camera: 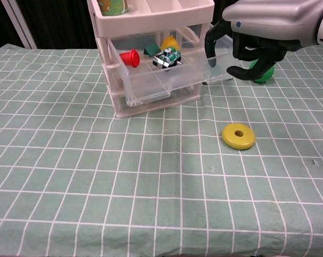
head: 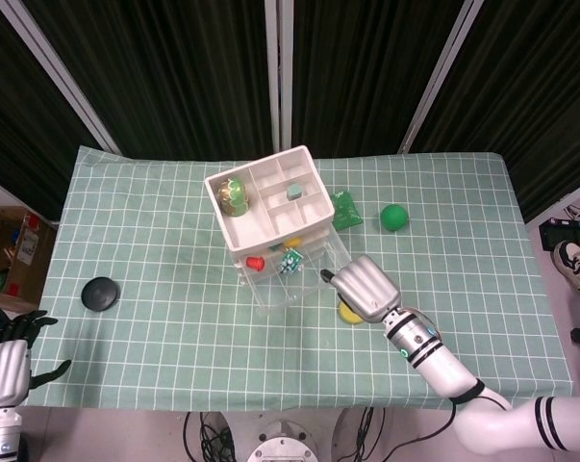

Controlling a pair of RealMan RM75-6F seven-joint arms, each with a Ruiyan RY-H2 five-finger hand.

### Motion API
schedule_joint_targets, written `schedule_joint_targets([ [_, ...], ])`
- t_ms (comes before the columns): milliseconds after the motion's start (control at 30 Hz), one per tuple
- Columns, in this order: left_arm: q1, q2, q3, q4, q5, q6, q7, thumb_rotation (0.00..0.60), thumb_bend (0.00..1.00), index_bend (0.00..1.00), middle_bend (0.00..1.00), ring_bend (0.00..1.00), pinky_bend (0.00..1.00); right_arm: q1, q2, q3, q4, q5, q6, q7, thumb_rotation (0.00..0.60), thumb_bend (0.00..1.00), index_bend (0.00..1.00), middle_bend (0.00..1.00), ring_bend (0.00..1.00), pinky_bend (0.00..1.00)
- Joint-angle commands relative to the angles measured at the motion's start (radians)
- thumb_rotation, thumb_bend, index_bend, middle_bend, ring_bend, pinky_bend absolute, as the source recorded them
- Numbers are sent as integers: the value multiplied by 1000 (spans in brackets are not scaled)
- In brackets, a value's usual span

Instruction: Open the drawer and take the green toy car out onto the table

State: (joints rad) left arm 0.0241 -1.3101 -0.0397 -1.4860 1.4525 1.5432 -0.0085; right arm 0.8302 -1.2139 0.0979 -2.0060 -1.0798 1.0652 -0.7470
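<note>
You get even, bright overhead light in both views. Shadows are soft and short under the drawer unit (camera: pixel 150 80) and yellow ring (camera: pixel 238 136). Clear plastic shows mild glare. Focus is sharp; head view bends slightly at the edges. Curtains stay dark.

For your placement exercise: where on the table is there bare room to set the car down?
Bare cloth lies between the black disc and the open drawer, and along the near edge. It is crowded around the yellow ring and right hand.
</note>
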Motion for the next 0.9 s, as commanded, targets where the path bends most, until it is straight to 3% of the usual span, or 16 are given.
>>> schedule_joint_targets([
  [33, 1, 2, 0, -1, 0, 1, 0, 600, 90, 316, 222, 176, 199, -10, 22, 8, -19, -29, 19, 20, 600, 393, 314, 927, 985, 948],
  [233, 6, 2, 1, -4, -3, 6, 2, 600, 91, 316, 222, 175, 199, -7, 90, 32, -70, -70, 17, 39, 600, 384, 255, 927, 971, 938],
  [333, 7, 0, 3, -7, -2, 7, 5, 600, 91, 316, 222, 176, 199, 22, 93, 61, -61, -62, 0, 27, 600, 327, 248, 927, 969, 937],
  [533, 11, 0, 4, -18, 6, 18, 14, 600, 91, 316, 222, 175, 199, 135, 8, 100, 50, -13, -67, -95, 600, 187, 277, 927, 986, 956],
  [900, 28, 0, 10, -8, -5, 25, 1, 600, 91, 315, 222, 175, 199, 230, -151, 75, 199, 84, -100, -200, 600, 176, 328, 930, 996, 968],
])
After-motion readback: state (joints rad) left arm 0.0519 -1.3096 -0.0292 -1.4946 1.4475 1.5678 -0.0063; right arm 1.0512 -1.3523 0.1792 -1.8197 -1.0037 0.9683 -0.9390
